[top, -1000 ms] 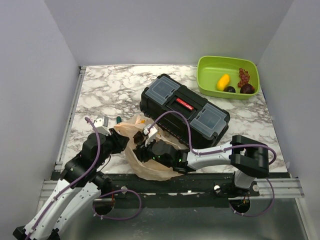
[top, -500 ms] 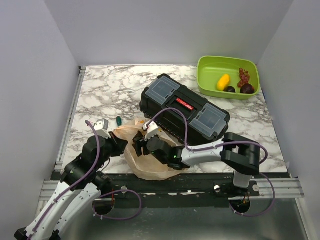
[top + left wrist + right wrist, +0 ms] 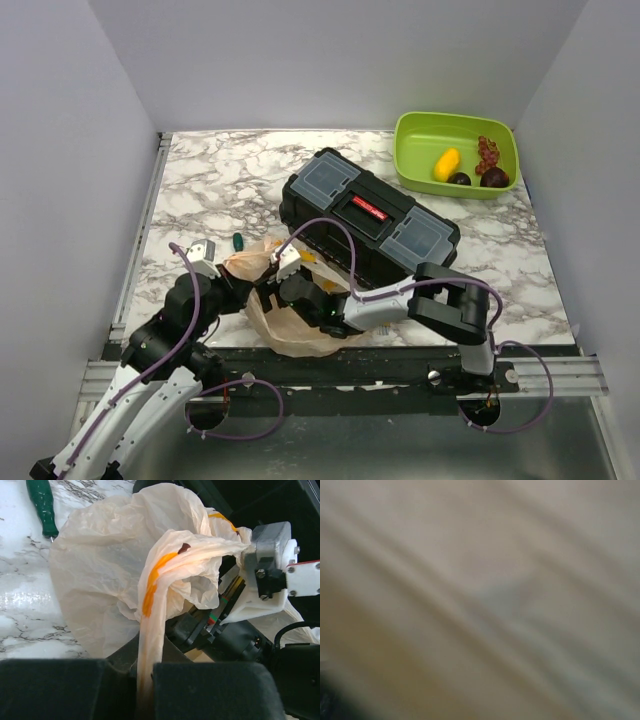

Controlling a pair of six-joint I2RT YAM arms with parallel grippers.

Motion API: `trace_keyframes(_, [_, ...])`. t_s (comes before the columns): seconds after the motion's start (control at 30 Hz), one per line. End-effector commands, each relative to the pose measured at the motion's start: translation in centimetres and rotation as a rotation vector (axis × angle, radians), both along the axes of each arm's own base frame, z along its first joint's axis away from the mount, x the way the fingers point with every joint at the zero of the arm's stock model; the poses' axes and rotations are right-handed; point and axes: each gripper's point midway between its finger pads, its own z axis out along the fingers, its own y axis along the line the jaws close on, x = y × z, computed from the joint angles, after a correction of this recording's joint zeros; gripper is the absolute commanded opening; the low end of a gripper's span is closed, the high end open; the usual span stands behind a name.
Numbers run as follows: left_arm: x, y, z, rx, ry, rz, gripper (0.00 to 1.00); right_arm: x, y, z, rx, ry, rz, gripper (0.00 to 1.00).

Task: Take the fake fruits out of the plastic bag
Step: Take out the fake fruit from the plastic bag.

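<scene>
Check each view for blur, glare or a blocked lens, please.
Top external: sharp, evenly lit, no strong glare. Left wrist: plastic bag in focus, a bright sheen on the marble table. Right wrist: wholly blurred, only tan film close to the lens, nothing readable.

Over the last second I've run my right gripper (image 3: 275, 292) along the front of the black toolbox (image 3: 370, 212) toward its left end, pushing deeper into the plastic bag (image 3: 100, 565). That arm's elbow (image 3: 450, 300) has swung the same way, from out past the toolbox's right end to just in front of that end. My left gripper (image 3: 145, 672), in front of the toolbox's left end, has clamped down on a twisted fold of the bag's edge. The bag itself has stayed about where it was, with its film still spread under my right forearm.
</scene>
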Motion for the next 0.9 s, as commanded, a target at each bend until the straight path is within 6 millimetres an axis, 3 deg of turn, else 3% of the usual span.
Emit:
trace_keyframes(0.0, [-0.3, -0.2, -0.2, -0.014, 0.008, -0.016, 0.0, 1.6, 0.8, 0.3, -0.002, -0.092, -0.031, 0.93])
trace_keyframes(0.4, [-0.3, -0.3, -0.2, -0.013, 0.005, -0.019, 0.0, 2.9, 2.2, -2.1, -0.042, -0.137, -0.024, 0.88])
trace_keyframes(0.5, [-0.3, -0.3, -0.3, -0.013, 0.005, -0.018, 0.0, 3.1, 2.2, -2.8, -0.048, -0.132, -0.014, 0.79])
trace_keyframes(0.73, [-0.2, -0.2, -0.4, -0.004, 0.011, -0.013, 0.0, 3.2, 1.8, -3.9, -0.066, -0.119, -0.018, 0.68])
trace_keyframes(0.87, [-0.2, -0.1, -0.3, -0.004, 0.011, -0.008, 0.0, 3.0, 1.6, -3.4, -0.058, -0.116, -0.012, 0.51])
